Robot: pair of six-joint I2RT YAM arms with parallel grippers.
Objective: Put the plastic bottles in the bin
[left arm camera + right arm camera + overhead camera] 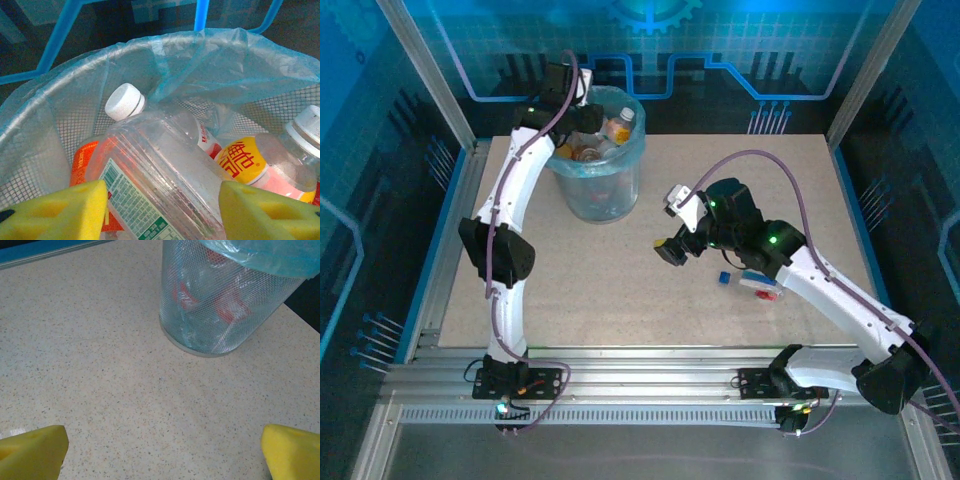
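**Top external.** The bin (601, 190) stands at 11 o'clock on the speckled beige table (620, 290), a round mesh tub lined with a thin light-blue bag (632, 150). Several plastic bottles (605, 135) are heaped inside it. The left gripper (572, 92) hangs over the rim's 11 o'clock side. The right gripper (671, 224) hovers mid-table at the bin's 4 o'clock. One stray bottle (757, 283), with a blue cap and red label, lies flat at 4 o'clock beside the right arm.

**Left wrist.** The left gripper's yellow foam pads (55, 212) flank a ribbed clear bottle (165, 175). Its white-and-green label carries a barcode and print too fine to read. Whether the pads pinch it or merely bracket it, I cannot tell. At 3 o'clock a white-capped bottle wears a yellow label (242, 162) with red Chinese characters. At 11 o'clock sits a round white cap (125, 101), and at 9 o'clock an orange label (84, 161).

**Right wrist.** The right gripper (162, 452) is spread wide, with bare table between its pads. The bin's wire mesh shows at 1 o'clock, and red labels glimmer through it.
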